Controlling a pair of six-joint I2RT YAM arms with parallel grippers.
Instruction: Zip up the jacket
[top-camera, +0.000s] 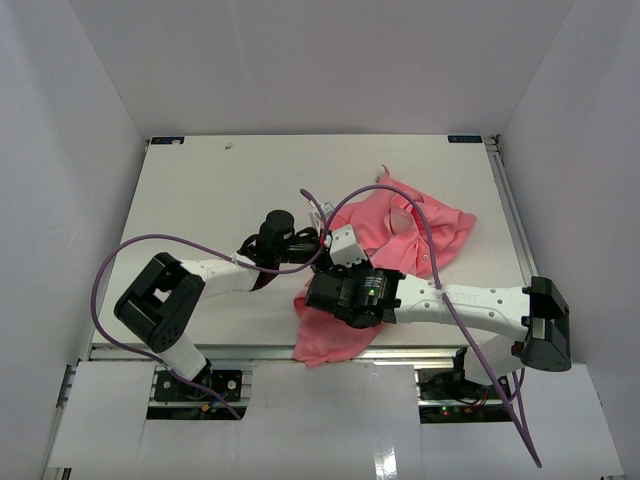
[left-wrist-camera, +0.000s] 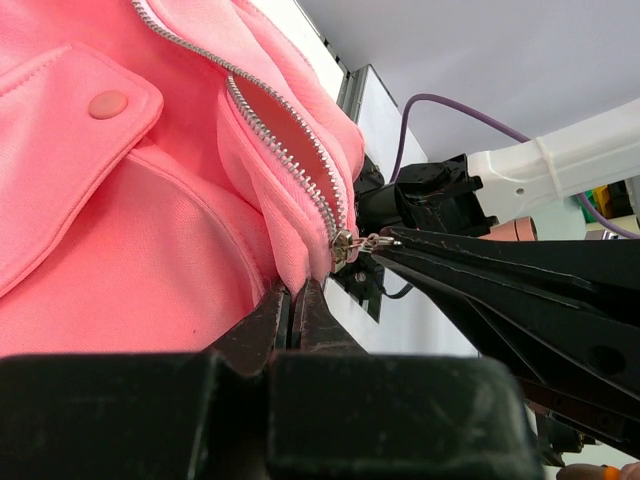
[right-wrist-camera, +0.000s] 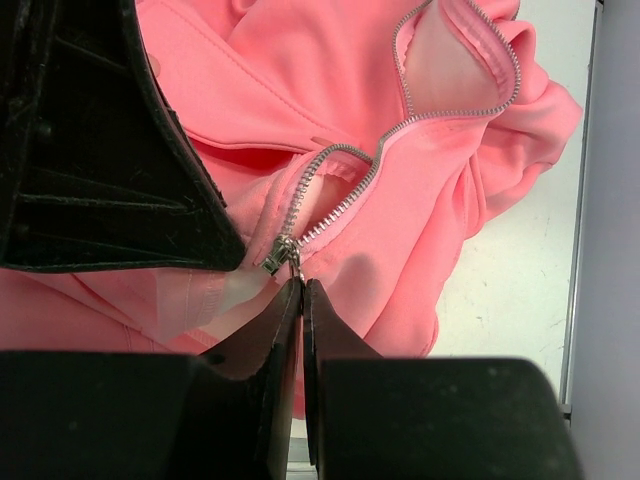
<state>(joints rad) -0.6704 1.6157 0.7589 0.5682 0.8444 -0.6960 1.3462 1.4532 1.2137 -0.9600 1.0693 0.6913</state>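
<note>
From above, the jacket (top-camera: 405, 230) lies bunched just beyond both arms, so loose folds ahead of the slider could jam it. In the left wrist view, the left gripper (left-wrist-camera: 297, 292) is pinched tight on the hem (left-wrist-camera: 285, 262) just below the slider (left-wrist-camera: 343, 246); if that fabric slips, the track goes slack. In the right wrist view, the right gripper (right-wrist-camera: 300, 286) is clamped on the zipper pull (right-wrist-camera: 293, 266) at its tips; the small tab may slip free along the curved teeth (right-wrist-camera: 345, 200).
</note>
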